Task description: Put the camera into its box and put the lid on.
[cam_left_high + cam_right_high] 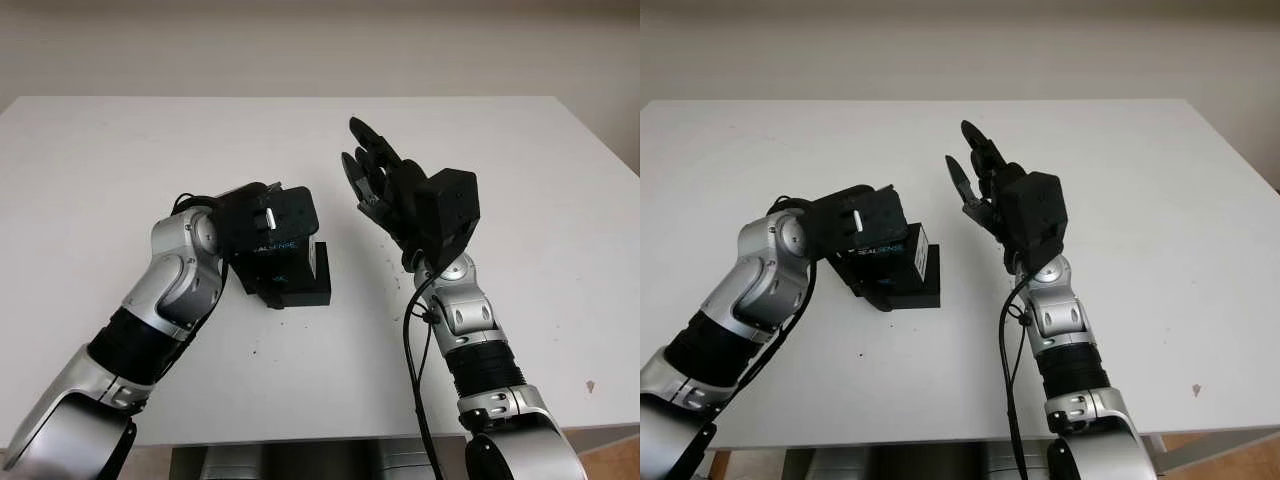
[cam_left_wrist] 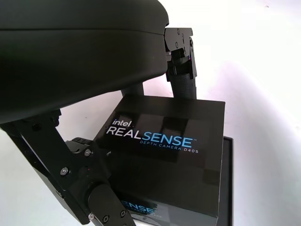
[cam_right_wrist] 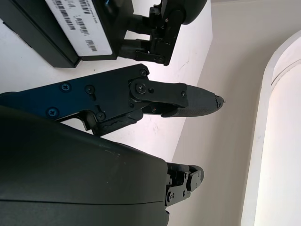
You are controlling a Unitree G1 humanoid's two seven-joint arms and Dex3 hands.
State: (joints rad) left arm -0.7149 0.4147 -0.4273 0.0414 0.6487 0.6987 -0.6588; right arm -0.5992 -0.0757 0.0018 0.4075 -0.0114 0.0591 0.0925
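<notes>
Black and printed with the RealSense name, the lid [image 2: 164, 141] is gripped by the left hand [image 1: 262, 235] and held tilted over the box base [image 1: 300, 290] on the white table [image 1: 520, 180], evidently for seating. The camera cannot be seen, presumably already inside. Farther off, the right hand [image 1: 375, 175] is raised clear, holding nothing.

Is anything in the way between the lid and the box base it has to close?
Nothing visible is. The left hand holds the lid, printed RealSense, right over the box base on the white table, partly seated. The right hand is open, raised to the side, apart from the box.
</notes>
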